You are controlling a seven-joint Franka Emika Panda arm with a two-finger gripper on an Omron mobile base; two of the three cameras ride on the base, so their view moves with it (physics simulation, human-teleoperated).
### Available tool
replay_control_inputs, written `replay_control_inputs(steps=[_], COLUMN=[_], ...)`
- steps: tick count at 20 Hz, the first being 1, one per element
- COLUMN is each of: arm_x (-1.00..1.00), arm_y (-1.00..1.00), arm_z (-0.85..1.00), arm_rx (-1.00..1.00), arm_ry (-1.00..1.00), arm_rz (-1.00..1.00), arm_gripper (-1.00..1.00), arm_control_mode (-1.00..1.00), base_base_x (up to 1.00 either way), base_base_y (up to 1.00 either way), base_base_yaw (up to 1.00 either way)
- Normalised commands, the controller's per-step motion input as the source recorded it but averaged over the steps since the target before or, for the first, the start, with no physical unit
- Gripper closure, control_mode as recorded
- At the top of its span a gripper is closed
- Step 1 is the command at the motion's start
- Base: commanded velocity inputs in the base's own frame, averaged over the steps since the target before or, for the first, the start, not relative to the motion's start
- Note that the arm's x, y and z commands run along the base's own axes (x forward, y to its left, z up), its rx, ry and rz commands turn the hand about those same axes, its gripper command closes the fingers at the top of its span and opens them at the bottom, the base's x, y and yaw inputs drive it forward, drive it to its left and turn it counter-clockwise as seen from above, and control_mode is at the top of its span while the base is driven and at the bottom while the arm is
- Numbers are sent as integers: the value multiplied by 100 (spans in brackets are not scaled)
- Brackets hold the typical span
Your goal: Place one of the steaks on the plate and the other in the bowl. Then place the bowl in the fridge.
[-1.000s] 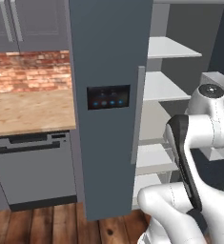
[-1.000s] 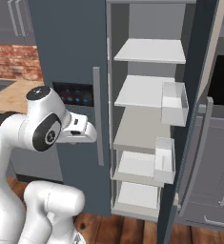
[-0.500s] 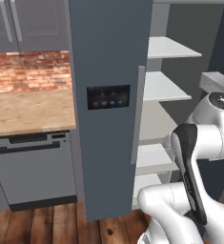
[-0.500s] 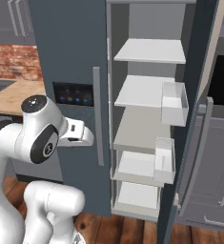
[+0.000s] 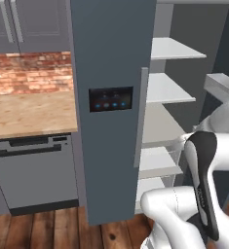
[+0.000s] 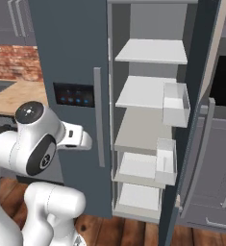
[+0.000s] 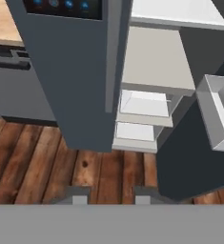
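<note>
i am parked in front of the fridge point(image 6: 71, 57), whose right door point(image 6: 201, 96) stands swung wide while the left door point(image 5: 111, 73), with its black panel of blue lights point(image 5: 111, 99), is shut. my gripper point(image 7: 106, 199) hangs low, looking down at the wooden floor point(image 7: 51, 157) and the foot of the fridge; two small grey finger tips point(image 7: 79, 199) poke up with a clear gap between them and nothing in it, so i judge the jaws parted a little and holding nothing, though they are only just visible.

as for progress, the open door looks like the only step i can vouch for. the steaks, the plate and the bowl are nowhere on the shelves i can see, so i judge the sorting and the carrying of the bowl are still ahead, or at least unconfirmed from here.

counting: one fridge, two doors, one open. in the right base view i count five shelves point(image 6: 150, 50) in the open side and two door bins point(image 6: 176, 103). beside the fridge sit one wooden counter point(image 5: 28, 114) and one grey dishwasher point(image 5: 35, 170).
</note>
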Motion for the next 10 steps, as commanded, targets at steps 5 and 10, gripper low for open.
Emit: replay_control_inputs(steps=[5, 10], arm_x=[-23, -17], arm_y=[0, 0], arm_z=[0, 0], arm_rx=[7, 6], arm_ry=[-10, -9], arm_rz=[0, 0], arm_gripper=[-100, -100], arm_control_mode=[-100, -100], base_base_x=[0, 0], base_base_y=[0, 0], base_base_yaw=[0, 0])
